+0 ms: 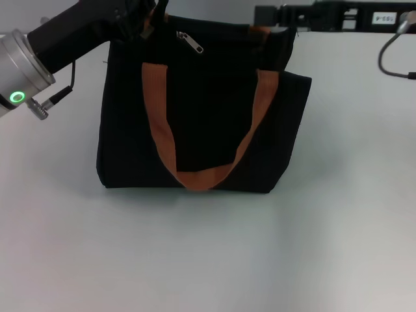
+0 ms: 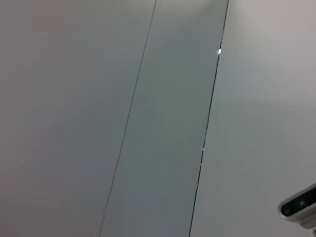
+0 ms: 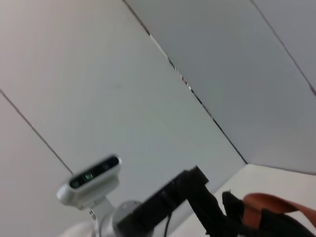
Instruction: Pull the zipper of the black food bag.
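While the bag (image 1: 201, 117) stood upright on the table (image 1: 208, 260), its straps (image 1: 195, 175) hanging down the front, the zipper (image 1: 190, 42) lay free on the top edge, toward the bag's left end. The left gripper (image 1: 140, 16) was at the top left corner of the bag, and the right gripper (image 1: 270, 19) at the top right corner; the left was closed, but whether the right was closed I cannot tell. The step seemed to be steadying the bag; next, one gripper would have to pinch the small tab and draw it along the track.
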